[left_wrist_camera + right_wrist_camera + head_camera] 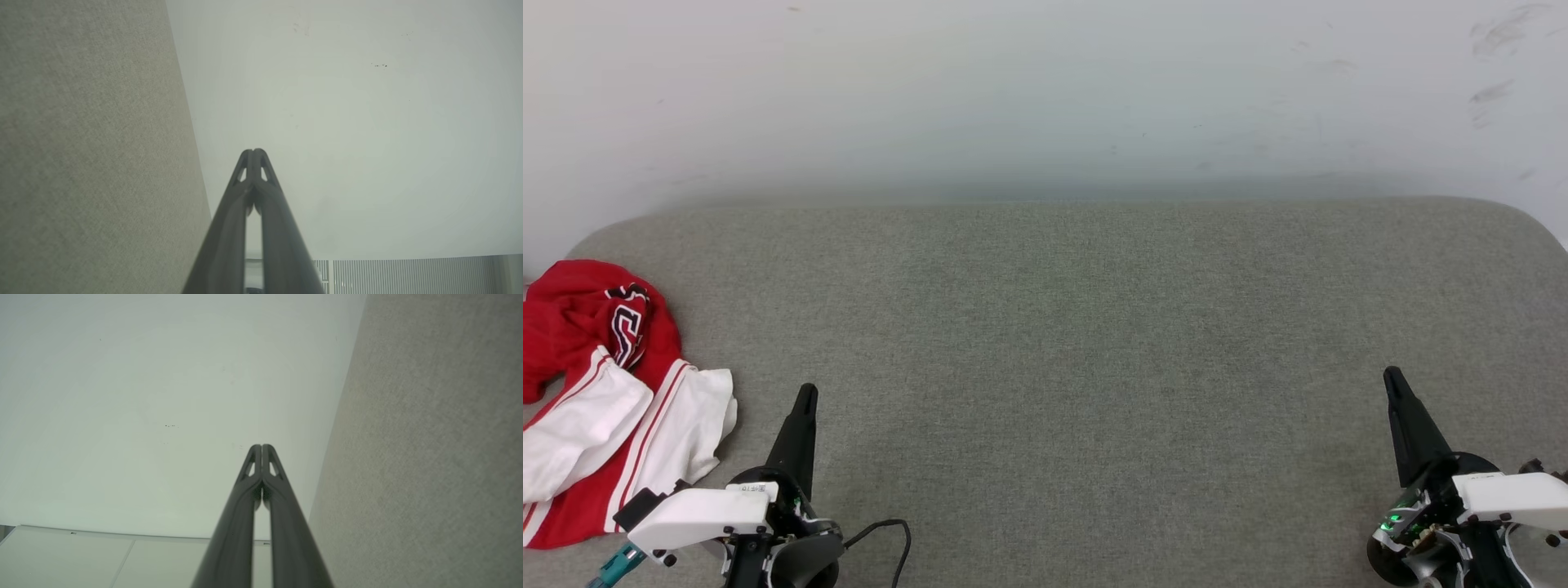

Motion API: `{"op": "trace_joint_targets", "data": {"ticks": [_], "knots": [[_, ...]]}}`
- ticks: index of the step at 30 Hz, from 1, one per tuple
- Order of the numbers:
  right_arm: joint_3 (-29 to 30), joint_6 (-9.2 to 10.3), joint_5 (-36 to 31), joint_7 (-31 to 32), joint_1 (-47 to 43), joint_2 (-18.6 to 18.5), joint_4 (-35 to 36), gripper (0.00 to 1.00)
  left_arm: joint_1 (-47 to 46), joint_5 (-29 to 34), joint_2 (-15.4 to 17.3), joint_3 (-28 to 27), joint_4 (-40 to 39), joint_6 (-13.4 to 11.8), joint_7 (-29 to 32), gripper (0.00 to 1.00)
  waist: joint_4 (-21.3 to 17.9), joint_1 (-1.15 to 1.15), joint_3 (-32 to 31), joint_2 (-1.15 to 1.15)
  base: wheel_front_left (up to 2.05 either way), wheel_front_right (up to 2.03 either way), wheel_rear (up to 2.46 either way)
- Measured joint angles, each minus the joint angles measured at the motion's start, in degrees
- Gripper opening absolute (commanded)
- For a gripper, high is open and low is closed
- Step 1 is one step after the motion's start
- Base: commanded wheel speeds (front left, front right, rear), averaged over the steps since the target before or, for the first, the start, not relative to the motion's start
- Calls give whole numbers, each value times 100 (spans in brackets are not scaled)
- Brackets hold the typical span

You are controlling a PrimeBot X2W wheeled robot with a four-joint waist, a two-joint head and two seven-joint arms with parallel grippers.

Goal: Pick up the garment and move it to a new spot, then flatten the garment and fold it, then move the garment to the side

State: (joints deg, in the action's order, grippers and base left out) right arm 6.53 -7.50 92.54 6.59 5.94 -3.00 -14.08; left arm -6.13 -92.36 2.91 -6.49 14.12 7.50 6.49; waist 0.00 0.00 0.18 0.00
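Garment (609, 400) crumpled at the left edge of the desk (1094, 343), just beside my left jaws. Both pairs clenched, empty. Pickup not begun. Next, I judge: left jaws release, swing left, pinch the cloth.

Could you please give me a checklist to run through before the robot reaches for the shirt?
1. Where the garment lies: crumpled at the left end of the grey surface. Ok.
2. Full outline of the garment: its left part runs past the head view's edge. Cannot tell.
3. Whether the left hand is free: it holds nothing and sits just right of the garment, apart from it. Ok.
4. Whether the left hand is ready to grasp: its fingers are shut together. Not ok.
5. Whether the right hand is free: it is shut, holds nothing, and sits far across the grey surface. Ok.
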Motion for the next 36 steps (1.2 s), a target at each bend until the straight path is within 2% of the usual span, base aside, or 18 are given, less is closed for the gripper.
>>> {"op": "trace_joint_targets", "data": {"ticks": [28,29,36], "knots": [[0,0,0,0,0,0,0,0,0,0,0,-1,0,0,0,0,0,0,0,0,0,0,0],[0,0,0,0,0,0,0,100,0,0,0,1,0,0,0,100,0,0,0,0,0,0,0],[-40,1,-36,-79,-215,5,-193,100,205,43,-20,49,155,-1,-88,100,0,0,4,0,0,0,0]]}}
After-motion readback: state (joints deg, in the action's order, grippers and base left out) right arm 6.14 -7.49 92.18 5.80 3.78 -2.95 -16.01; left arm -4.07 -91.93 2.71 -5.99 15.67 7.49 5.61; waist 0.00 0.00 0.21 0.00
